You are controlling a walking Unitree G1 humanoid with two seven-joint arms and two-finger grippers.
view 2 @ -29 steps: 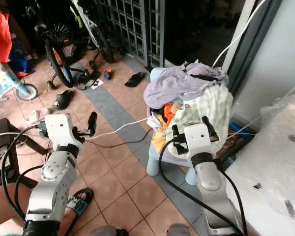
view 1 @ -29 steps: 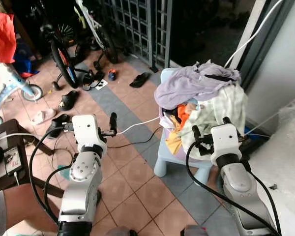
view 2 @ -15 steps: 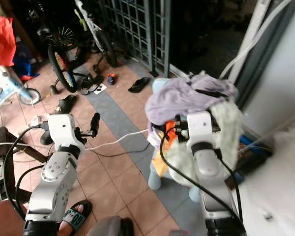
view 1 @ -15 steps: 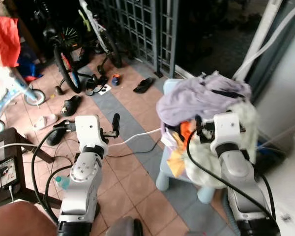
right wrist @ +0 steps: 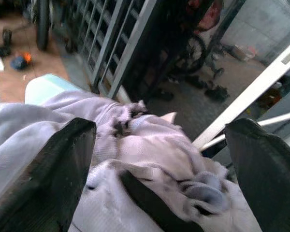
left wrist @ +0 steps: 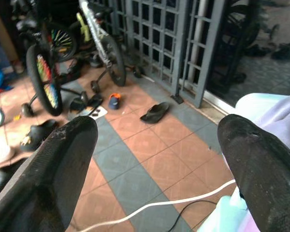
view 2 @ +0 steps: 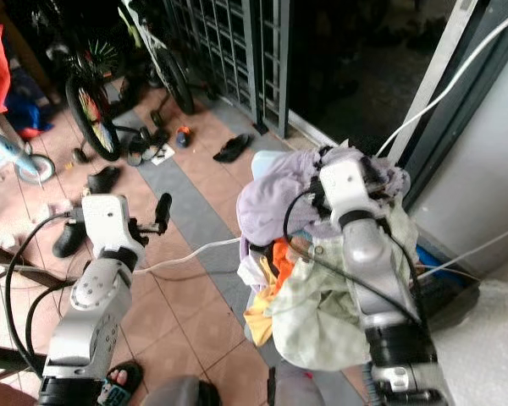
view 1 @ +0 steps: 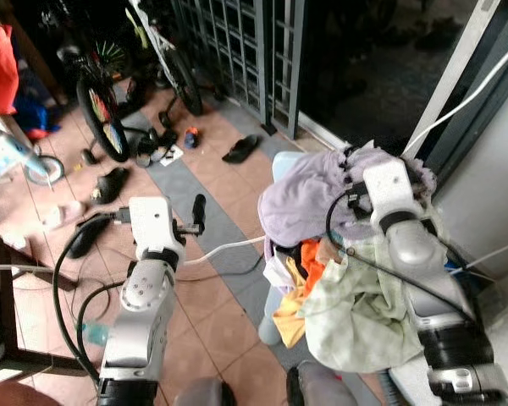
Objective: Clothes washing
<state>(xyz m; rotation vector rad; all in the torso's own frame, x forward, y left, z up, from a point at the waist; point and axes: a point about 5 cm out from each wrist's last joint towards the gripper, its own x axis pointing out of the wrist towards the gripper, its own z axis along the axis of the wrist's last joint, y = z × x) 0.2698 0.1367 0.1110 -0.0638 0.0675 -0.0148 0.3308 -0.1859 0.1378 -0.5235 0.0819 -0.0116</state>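
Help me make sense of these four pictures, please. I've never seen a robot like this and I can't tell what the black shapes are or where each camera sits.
It is a walking humanoid robot with two silver arms, each ending in a gripper of two long black fingers. The two wide pictures come from a stereo camera on its head, looking down. The other two come from a camera on each wrist, looking along that gripper's fingers, so those big black shapes are the fingers themselves.

The left gripper is held out over the tiled floor, open and holding nothing. The right gripper is open over a pile of clothes heaped on a pale blue chair, just above a lilac garment on top. It holds nothing yet.

Behind are bicycles, scattered sandals, a metal gate and a white cable on the floor.
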